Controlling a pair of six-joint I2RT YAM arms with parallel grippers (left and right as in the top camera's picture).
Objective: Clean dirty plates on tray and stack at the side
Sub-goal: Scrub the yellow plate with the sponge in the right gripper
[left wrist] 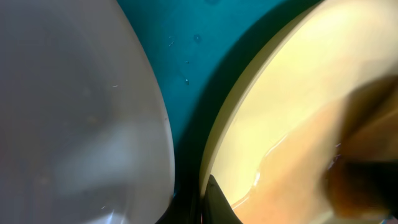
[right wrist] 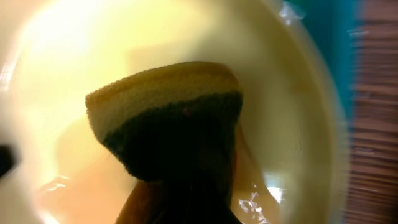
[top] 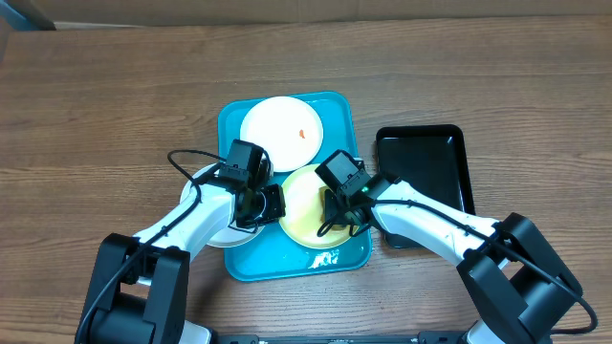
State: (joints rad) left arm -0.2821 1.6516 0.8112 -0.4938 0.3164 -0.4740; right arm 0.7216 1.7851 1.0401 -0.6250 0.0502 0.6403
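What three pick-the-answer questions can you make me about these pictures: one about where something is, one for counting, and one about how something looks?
1. Where is the black tray? A beside the blue tray; B on top of it; C under a plate.
2. How many plates are there? A two; B three; C five.
3. The far white plate is: A broken; B smeared orange; C upside down.

Answers:
1 A, it lies on the table next to the blue tray.
2 B, far white plate, near white plate, yellow plate.
3 B, an orange mark shows on it.
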